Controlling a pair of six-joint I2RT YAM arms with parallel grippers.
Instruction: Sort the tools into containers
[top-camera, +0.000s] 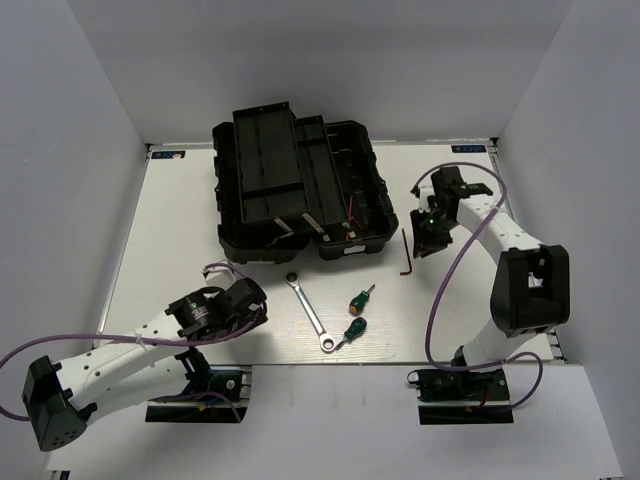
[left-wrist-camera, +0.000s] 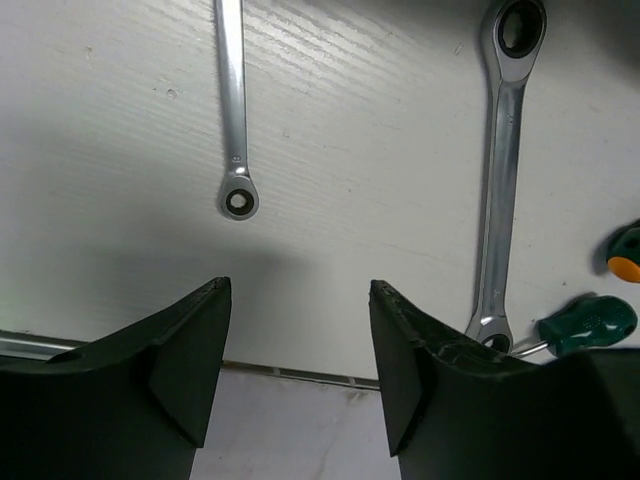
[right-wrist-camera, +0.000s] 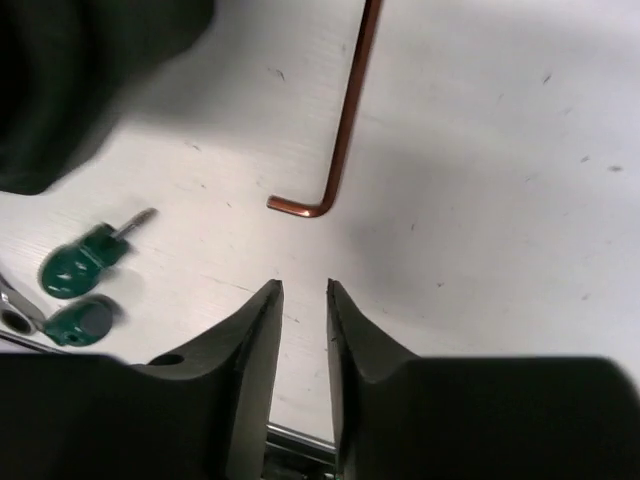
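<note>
- The left claw is spread wide over the white desk, with nothing between its fingers.
- Just ahead of it, a touch left of the gap, lies the short silver metal wrench. Its ring end is nearest the claw and its shaft runs straight away.
- Off to the right lies the longer silver metal wrench, nearly parallel, with its big ring head far out and its small end close by the right finger.
- Right at that near end is a stubby green-handled screwdriver, its blade pointing left at the wrench.
- The second green screwdriver with an orange end sits just beyond, cut off by the frame edge.
- The right claw is parted by only a narrow slit and grips nothing.
- Dead ahead of it is the thin dark L-shaped hex key. Its long arm points away and its short leg hooks left at the near end.
- The large black plastic toolbox lies open, well ahead of the left claw and ahead-left of the right one. Its compartments are too dark to tell what they hold.
</note>
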